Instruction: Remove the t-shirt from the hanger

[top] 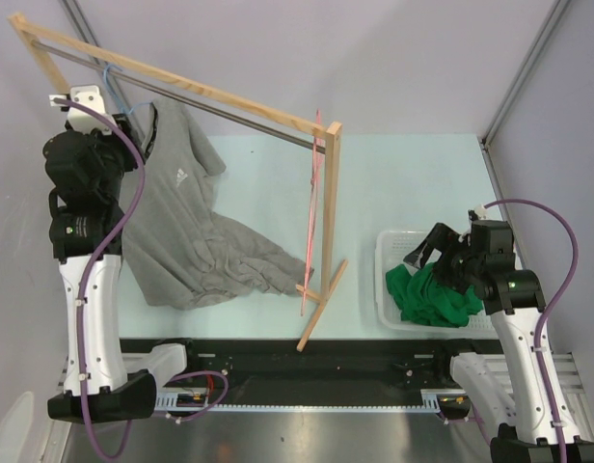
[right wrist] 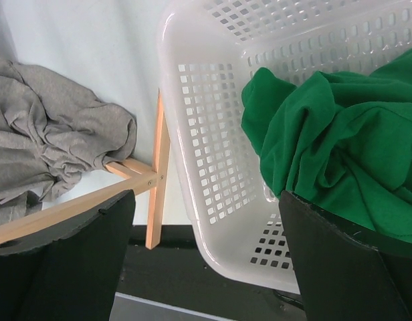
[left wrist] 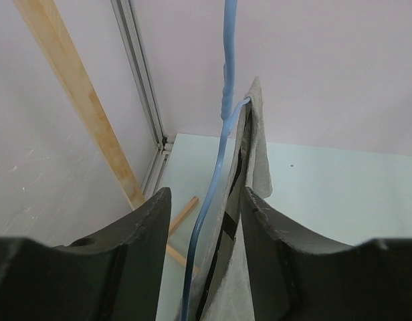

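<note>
The left gripper is raised at the far left end of the wooden rack, right at the blue hanger. The grey t-shirt hangs from that hanger just beside the gripper, and its lower part lies crumpled on the surface. The right gripper hovers over a white basket holding a green garment, well apart from the t-shirt.

From the left wrist, the left gripper stands partly open around the hanger and the t-shirt. The fabric touches one finger, while the other finger stands clear of the wire, so nothing is clamped.

From the right wrist, the right gripper is spread wide and holds nothing. The basket lies below it, with the green garment under one finger. The t-shirt lies off to the other side, beyond the rack.
</note>
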`<state>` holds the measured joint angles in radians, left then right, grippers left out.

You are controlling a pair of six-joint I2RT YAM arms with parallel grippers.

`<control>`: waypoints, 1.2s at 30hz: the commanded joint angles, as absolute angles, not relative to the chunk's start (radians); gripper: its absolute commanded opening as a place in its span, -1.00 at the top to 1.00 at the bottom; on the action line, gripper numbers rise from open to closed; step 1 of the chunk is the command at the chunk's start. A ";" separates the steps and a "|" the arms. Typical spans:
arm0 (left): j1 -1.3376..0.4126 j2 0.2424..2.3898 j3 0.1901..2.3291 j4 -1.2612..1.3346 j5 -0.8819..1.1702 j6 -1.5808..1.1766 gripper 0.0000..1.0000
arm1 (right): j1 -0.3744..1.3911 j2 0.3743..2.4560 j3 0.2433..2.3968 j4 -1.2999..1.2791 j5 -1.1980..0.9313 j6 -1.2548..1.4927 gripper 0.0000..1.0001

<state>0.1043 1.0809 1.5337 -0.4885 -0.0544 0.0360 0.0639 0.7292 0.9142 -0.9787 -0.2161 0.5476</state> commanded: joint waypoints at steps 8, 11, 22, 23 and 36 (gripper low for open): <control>0.123 1.101 1.526 -0.430 -0.008 0.031 0.53 | 0.069 0.719 0.968 -0.969 -0.247 0.548 -0.87; 0.126 1.094 1.529 -0.422 0.034 0.015 0.77 | 0.069 0.719 0.965 -0.969 -0.252 0.552 -0.86; 0.153 1.051 1.511 -0.390 0.182 -0.110 1.00 | 0.069 0.715 0.977 -0.974 -0.258 0.552 -0.86; 0.161 1.046 1.508 -0.387 0.236 -0.127 0.99 | 0.068 0.715 0.976 -0.976 -0.256 0.549 -0.86; 0.448 0.986 1.264 0.024 0.793 -0.718 0.99 | 0.069 0.701 0.971 -0.985 -0.256 0.541 -0.86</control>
<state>0.3851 1.0168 1.3327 -0.2272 0.5652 -0.4473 0.0639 0.7120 0.9318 -0.9794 -0.2451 0.5488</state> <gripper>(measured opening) 0.026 0.933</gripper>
